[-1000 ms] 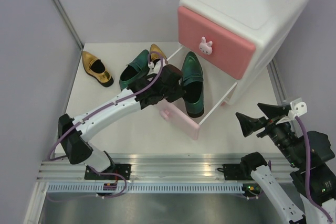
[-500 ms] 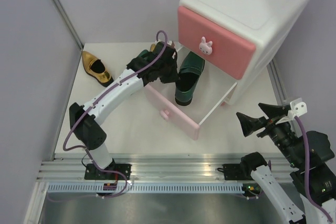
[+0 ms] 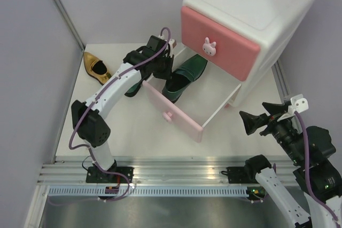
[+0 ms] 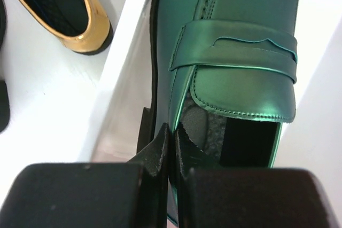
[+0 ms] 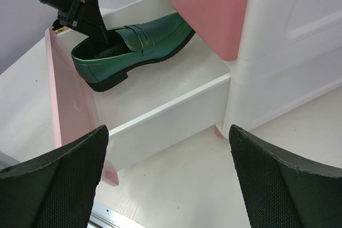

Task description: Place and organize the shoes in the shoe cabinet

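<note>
The shoe cabinet [image 3: 251,4] stands at about 1 o'clock on the white counter [image 3: 133,132]. Its upper drawer [image 3: 224,38] is closed, the bunny knob [image 3: 210,46] facing out. The lower drawer [image 3: 176,116] is pulled out toward 7 o'clock, its pink front tilted outward.

One metallic green shoe [image 3: 184,76] lies inside that open drawer. Its toe points to 1 o'clock under the upper drawer and its heel points toward the pink front. In the right wrist view its sole appears to be down on the drawer floor. In the left wrist view its side runs close along the drawer's white wall.

The left hand [image 4: 171,142] is clenched on this shoe. It pinches the rim of the opening near the heel, one finger outside and one dipping inside.

The right hand [image 3: 260,116] hovers at 4 o'clock, well apart from the cabinet, with its fingers spread wide and holding nothing.

A gold shoe [image 3: 96,68] lies at 10 o'clock on the counter. The other gold shoe [image 4: 69,9] sits just outside the drawer wall. A second green shoe [image 3: 131,89] lies beside the drawer, mostly hidden under the left arm.
</note>
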You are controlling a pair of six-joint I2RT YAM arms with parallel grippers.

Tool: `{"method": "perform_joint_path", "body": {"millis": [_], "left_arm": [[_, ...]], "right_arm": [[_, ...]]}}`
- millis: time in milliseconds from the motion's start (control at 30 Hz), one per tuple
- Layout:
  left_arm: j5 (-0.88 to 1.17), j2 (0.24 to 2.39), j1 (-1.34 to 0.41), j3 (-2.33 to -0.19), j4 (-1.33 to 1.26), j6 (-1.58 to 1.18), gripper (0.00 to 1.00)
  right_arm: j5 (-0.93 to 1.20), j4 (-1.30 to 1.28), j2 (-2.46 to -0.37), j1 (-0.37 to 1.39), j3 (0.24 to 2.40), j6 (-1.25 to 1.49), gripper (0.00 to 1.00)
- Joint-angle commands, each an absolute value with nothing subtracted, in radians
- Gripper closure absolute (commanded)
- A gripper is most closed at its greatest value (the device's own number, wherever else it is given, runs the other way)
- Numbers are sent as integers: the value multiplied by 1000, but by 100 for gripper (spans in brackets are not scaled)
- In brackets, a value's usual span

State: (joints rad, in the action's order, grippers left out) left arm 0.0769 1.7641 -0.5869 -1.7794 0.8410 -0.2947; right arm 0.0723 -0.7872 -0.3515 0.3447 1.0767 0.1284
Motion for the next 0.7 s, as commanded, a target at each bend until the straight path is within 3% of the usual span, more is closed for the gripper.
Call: {"method": "perform_joint_path", "body": {"millis": [0, 667], "left_arm": [[132, 1792, -565, -1865, 753, -201, 98], [120, 1848, -551, -1832, 681, -287, 98]], "right_arm": [[52, -773, -377, 345, 1106, 114, 2], [21, -744, -390, 345, 1078, 155, 2]]}}
